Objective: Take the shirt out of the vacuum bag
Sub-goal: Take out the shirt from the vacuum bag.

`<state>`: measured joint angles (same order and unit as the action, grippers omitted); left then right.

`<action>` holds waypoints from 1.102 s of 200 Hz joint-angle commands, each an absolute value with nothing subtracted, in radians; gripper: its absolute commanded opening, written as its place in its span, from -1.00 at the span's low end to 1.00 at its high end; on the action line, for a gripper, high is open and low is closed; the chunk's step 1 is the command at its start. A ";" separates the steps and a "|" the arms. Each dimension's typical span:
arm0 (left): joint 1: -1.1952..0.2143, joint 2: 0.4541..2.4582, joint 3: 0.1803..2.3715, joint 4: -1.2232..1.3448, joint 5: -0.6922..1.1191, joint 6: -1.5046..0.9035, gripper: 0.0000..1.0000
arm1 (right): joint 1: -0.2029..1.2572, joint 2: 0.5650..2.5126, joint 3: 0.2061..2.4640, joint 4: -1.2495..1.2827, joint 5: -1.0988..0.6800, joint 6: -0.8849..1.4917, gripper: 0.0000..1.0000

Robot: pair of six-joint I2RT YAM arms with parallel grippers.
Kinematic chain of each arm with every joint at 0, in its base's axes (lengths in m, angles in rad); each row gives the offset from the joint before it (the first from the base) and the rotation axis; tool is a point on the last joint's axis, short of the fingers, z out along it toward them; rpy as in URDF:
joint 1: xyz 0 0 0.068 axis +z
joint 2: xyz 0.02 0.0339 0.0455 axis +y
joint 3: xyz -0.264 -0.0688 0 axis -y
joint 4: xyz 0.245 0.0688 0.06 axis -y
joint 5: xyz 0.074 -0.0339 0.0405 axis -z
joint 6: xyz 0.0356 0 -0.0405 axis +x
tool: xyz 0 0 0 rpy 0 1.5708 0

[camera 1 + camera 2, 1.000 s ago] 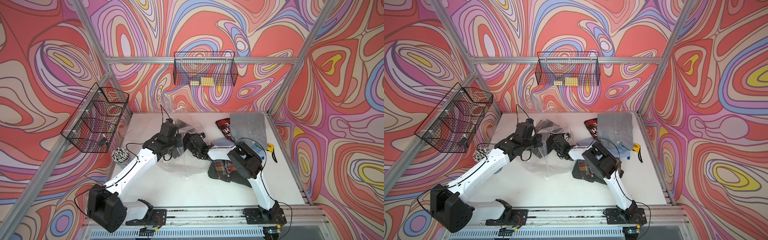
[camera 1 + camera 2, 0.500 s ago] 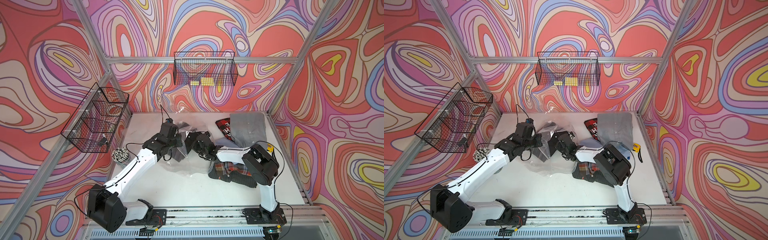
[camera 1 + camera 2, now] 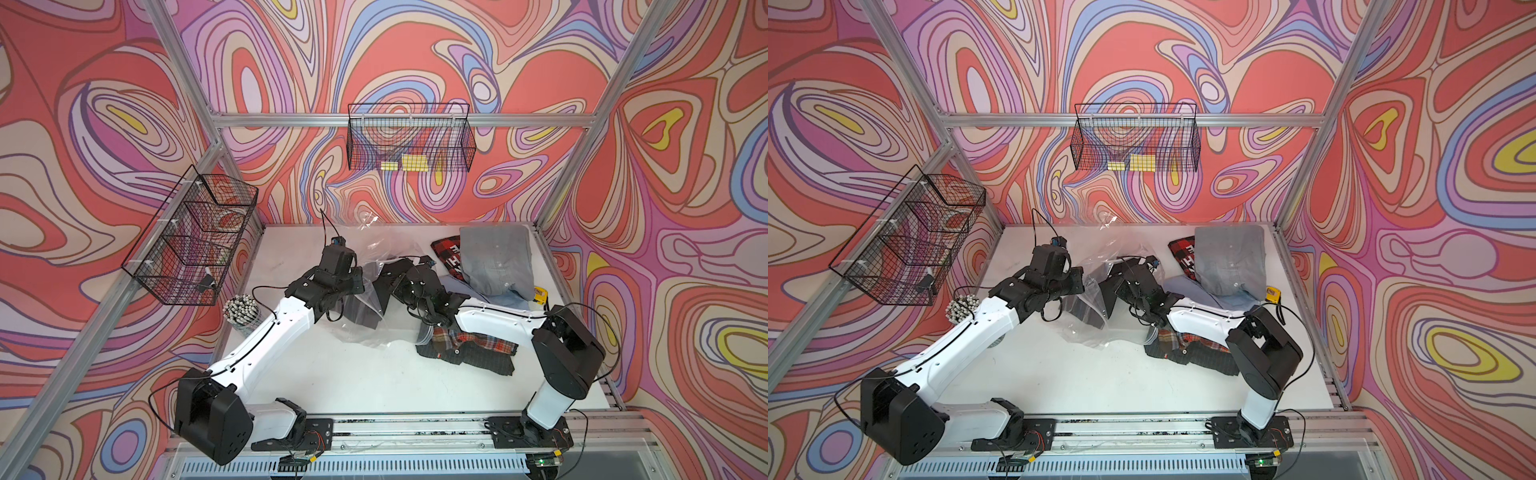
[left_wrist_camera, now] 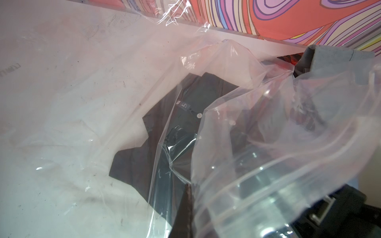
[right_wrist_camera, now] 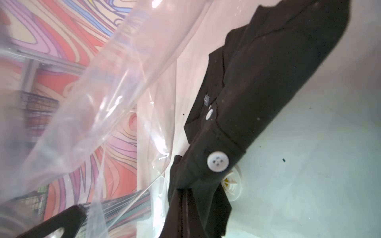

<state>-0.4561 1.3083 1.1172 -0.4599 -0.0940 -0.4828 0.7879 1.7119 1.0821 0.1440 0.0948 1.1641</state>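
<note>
Obs.: the vacuum bag [image 3: 368,334] lies crumpled mid-table on the white table [image 3: 353,386], between the two arms. Its clear film rises off the tabletop toward both grippers, and one loose corner stands up near the back wall. The left gripper [image 3: 360,282] is clamped on a fold of the bag's film. In the left wrist view the plastic [image 4: 82,107] gathers to a pinch at the dark fingertip [image 4: 187,197]. The right gripper [image 3: 392,277] is closed on the dark shirt [image 3: 382,297], close beside the left gripper at the raised part of the bag. In the right wrist view the shirt [image 5: 257,82] runs as a bunched dark strip with a white button [image 5: 217,161] down to the grip. The bag's round white valve [image 5: 234,183] shows just behind it against the table. In the left wrist view the shirt [image 4: 165,131] is seen through the film, with a small tag and a button showing. Part of it lies inside the bag; how much is clear of the mouth I cannot tell. Also on the table: a plaid shirt [image 3: 469,347] under the right forearm, and a folded grey shirt [image 3: 494,262] at the far right corner overlapping a red-and-black garment [image 3: 446,250]. A cup of white-tipped sticks [image 3: 242,309] stands by the left edge.
</note>
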 commanded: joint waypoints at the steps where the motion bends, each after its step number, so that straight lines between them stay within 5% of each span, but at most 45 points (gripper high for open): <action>1: -0.448 1.305 1.122 -0.465 -0.109 -0.488 -1.00 | 0.794 1.699 1.029 0.127 0.133 1.163 -1.00; 41: -0.448 1.306 1.121 -0.463 -0.104 -0.491 -1.00 | 0.795 1.765 0.953 0.197 0.107 1.209 -0.99; 96: -0.448 1.308 1.120 -0.462 -0.103 -0.491 -1.00 | 0.809 1.858 0.946 0.249 0.078 1.244 -0.14; 220: -0.448 1.308 1.115 -0.454 -0.089 -0.491 -1.00 | 0.860 2.079 0.929 0.615 0.158 1.400 0.66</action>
